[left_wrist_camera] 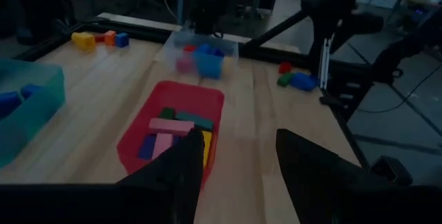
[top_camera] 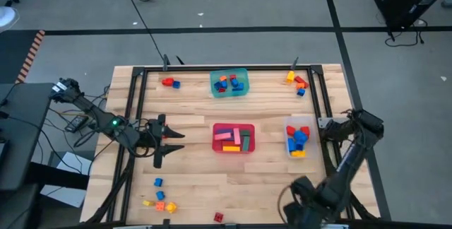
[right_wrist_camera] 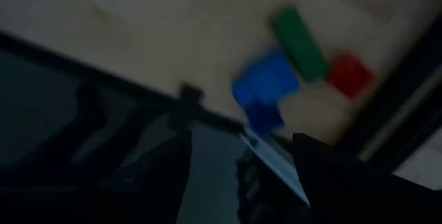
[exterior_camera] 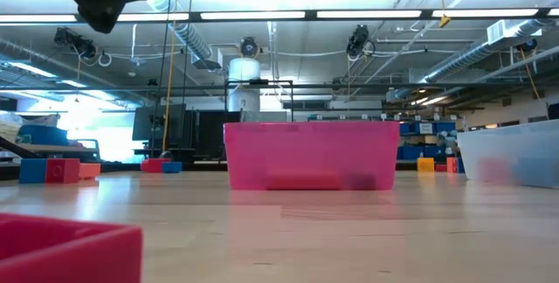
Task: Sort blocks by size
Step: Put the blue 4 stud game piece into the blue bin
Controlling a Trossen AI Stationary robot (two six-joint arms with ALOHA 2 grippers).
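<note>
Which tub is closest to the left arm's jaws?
The red tub in the table's middle. The teal tub sits at the far edge; the clear tub is by the right arm.

Blurred blocks [right_wrist_camera: 297, 65] in the right wrist view; red block [exterior_camera: 65, 248] whole in frame.

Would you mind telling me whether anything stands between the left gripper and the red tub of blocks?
Nothing visible does. The left gripper, jaws apart and empty, faces the red tub across bare table.
</note>
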